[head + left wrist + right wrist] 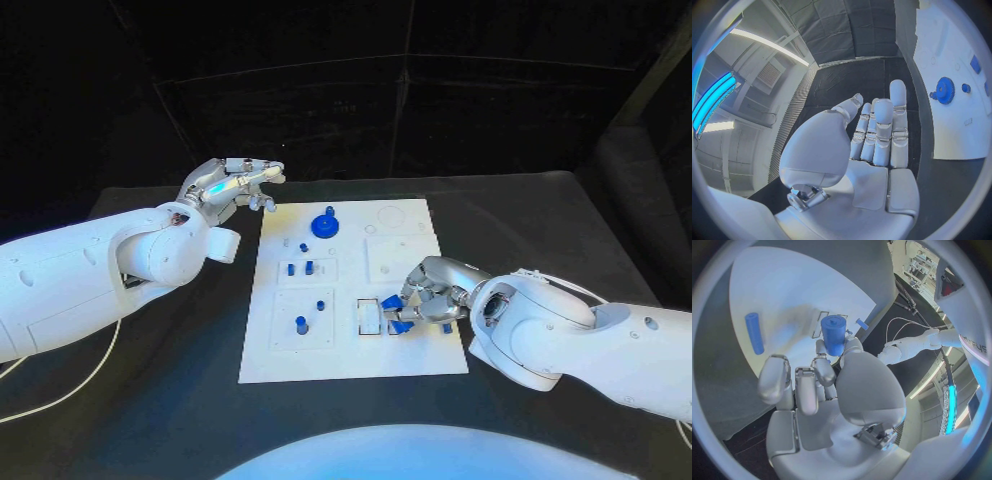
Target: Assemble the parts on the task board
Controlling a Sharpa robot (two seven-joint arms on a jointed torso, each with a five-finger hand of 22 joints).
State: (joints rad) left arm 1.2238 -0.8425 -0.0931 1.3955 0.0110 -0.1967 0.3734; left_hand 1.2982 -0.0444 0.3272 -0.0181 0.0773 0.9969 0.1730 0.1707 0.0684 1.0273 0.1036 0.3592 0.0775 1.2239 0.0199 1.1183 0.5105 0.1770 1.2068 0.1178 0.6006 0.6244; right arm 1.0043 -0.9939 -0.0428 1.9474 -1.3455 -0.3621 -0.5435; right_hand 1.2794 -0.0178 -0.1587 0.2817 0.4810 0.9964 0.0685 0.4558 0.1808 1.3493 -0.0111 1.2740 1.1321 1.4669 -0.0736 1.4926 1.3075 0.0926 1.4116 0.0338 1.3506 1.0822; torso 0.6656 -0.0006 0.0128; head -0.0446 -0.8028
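Pinching a blue peg [834,335] in the right hand [421,298] at the task board [418,355] near edge, left hand [231,186] hovering spread and empty; gear [326,224] and several pegs seated, assembly remaining unfinished.

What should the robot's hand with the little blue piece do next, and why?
Probably lower the right hand toward the white task board. It pinches a small blue cylinder well above the board, beside a dark-outlined slot. The left hand waits empty off the board.
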